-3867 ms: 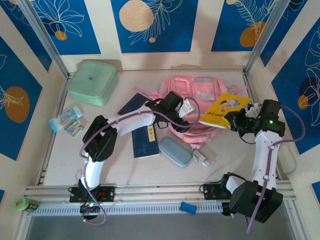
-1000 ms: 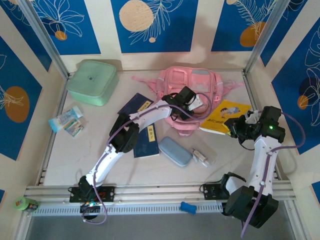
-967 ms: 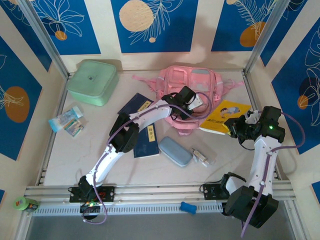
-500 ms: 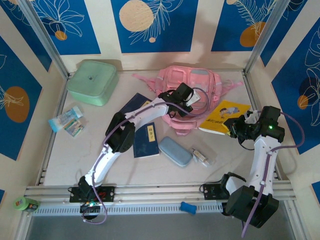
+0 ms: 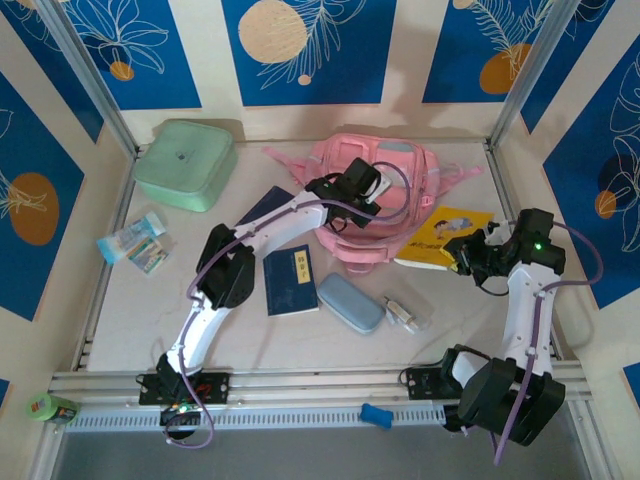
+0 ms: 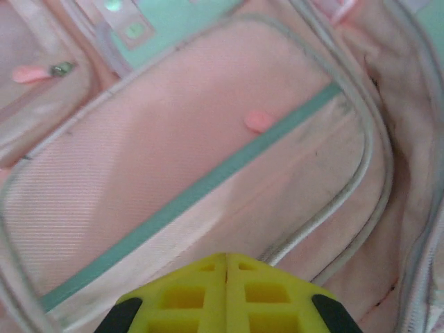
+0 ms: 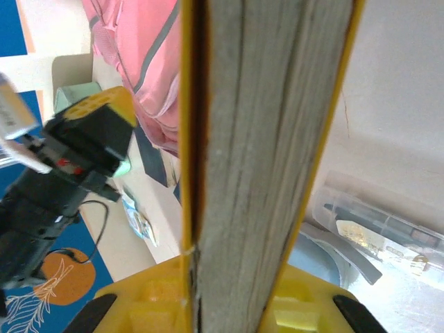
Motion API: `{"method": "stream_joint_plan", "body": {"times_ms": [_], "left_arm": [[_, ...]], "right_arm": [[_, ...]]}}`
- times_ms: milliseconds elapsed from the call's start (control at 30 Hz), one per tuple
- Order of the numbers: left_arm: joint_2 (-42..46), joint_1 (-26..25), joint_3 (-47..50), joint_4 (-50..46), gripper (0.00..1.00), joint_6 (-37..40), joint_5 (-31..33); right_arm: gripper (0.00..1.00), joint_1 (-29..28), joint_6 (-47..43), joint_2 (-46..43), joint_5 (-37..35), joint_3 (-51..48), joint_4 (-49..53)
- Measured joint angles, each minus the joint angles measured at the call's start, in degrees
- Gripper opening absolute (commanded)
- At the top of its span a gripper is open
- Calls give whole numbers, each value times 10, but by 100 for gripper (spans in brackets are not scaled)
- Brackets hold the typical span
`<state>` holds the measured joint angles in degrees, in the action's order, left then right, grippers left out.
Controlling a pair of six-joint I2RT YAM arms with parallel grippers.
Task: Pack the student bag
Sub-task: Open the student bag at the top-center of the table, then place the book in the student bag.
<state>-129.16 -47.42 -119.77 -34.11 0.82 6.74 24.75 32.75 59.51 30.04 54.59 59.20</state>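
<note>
The student bag (image 5: 410, 170) is lying at the back middle of the surface (image 5: 120, 310). It is soft and pink, with grey reflective strips and its straps trailing out to both sides. Through the left wrist camera I am looking down on its front pocket (image 6: 173, 152), which has a pink weave, one mint-green band across it, grey piping and a pink zip pull.

The left jaws are pressing together with nothing between them, just over that pocket; whether they are touching it I cannot tell. The right jaws are clamping the yellow book (image 5: 448, 232) by its edge, just right of the bag.

Against the frame four seconds back, the bag is lying wider and flatter, and the left arm is reaching further back over it. A second ago the left jaws were slightly apart.

The bag's main opening (image 6: 409, 173) is showing pink lining; what is inside I cannot tell. The mint-green box (image 5: 185, 165) is sitting back left with its lid on. The grey-blue oval case (image 5: 350, 302) is lying closed beside a dark blue booklet (image 5: 290, 282). A small clear box (image 5: 405, 313) is holding bits too blurred to name.
</note>
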Motion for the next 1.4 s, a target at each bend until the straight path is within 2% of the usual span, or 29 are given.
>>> {"method": "stream_joint_plan", "body": {"times_ms": [233,267,300,400,633,833,900,967,1067,1167,1200,1400], "left_arm": [[13,1,-38,2,2,-16,-16],[13,1,-38,1,14,-4,-31],[13,1,-37,0,21,11,-47],[13,0,-29,-7,35,69,-73],[-4,0,-25,-33,58,223,-96],[-71,0,-44,-54,67,311,-91],[-99,0,-52,-55,66,328,-80],[-123,0,-73,-56,57,336,-64],[-136,0,-91,-47,34,339,-52],[-137,1,-96,-27,3,337,-45],[-138,2,-97,-20,0,338,-41],[-139,2,-97,-6,0,324,-32]], "right_arm": [[0,-4,-4,14,1,-17,-2],[0,-4,-5,15,1,-17,-2],[0,-2,-7,15,1,-17,-3],[0,8,-9,15,1,-17,-4],[0,14,-9,15,6,-17,-11],[0,11,-9,15,10,-17,-11],[0,10,-9,15,10,-17,-11],[0,8,-8,15,10,-17,-11],[0,3,-8,15,10,-17,-11],[0,-2,-7,15,10,-17,-14],[0,-3,-6,15,10,-17,-14],[0,-11,-2,14,8,-17,-16]]}}
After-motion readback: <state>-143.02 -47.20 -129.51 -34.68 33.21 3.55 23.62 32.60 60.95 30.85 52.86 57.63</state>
